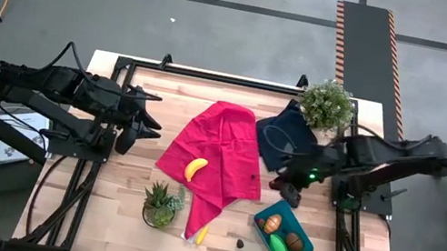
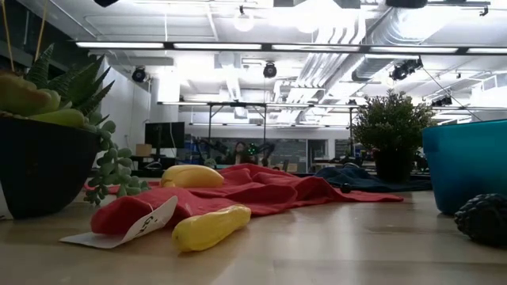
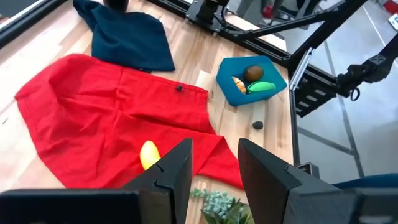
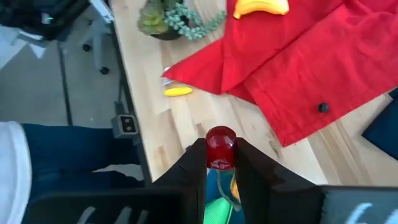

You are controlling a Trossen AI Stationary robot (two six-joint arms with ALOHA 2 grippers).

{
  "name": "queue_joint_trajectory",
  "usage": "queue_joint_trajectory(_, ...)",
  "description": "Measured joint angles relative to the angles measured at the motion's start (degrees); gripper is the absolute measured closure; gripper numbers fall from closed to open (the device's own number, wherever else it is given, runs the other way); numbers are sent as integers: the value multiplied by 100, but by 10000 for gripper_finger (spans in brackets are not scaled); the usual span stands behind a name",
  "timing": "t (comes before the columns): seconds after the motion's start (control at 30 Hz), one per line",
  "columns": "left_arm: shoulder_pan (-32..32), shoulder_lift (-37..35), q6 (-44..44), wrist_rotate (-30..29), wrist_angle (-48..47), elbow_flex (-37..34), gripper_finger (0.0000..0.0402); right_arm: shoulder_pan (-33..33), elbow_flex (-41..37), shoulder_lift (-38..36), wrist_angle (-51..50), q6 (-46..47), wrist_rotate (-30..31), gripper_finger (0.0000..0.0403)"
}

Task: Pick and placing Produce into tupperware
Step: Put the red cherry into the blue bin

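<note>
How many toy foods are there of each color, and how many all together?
Yellow: 2, a banana on the red cloth and another banana by the cloth's lower tip.
Orange: 1, in the teal tub.
Green: 1, in the tub.
Brown: 1, in the tub.
Red: 1, held in the right gripper.
Black: 2, one on the wood by the tub and one on the red cloth.
Total: 8

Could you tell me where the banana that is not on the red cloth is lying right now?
In the high view the banana lies on the bare wood near the table's front edge, at the red cloth's lower tip, right of the small potted succulent.
</note>
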Motion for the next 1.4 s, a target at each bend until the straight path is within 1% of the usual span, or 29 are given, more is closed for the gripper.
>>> queue_joint_trajectory(0.13,0,3,-262,-2,0,0,284,218,2,-339,-328,40,5,352)
queue_joint_trajectory(0.3,0,3,-882,-4,0,-1,284,681,2,-708,-822,228,38,352)
queue_joint_trajectory(0.4,0,15,-1226,-9,0,0,284,1017,2,-874,-957,365,148,352)
queue_joint_trajectory(0.53,0,78,-1438,-66,3,-7,284,1384,2,-989,-988,469,310,352)
queue_joint_trajectory(0.67,0,196,-1549,-169,155,-9,284,1635,2,-978,-985,466,335,352)
queue_joint_trajectory(0.87,0,387,-1549,-171,834,2,284,2006,2,-907,-982,453,443,352)
queue_joint_trajectory(1.0,0,438,-1542,-221,1028,5,284,2254,2,-860,-979,521,526,352)
queue_joint_trajectory(1.23,0,453,-1544,-298,986,-4,284,2617,2,-675,-980,752,760,352)
queue_joint_trajectory(1.4,0,452,-1544,-318,986,-4,284,2830,0,-374,-981,810,769,352)
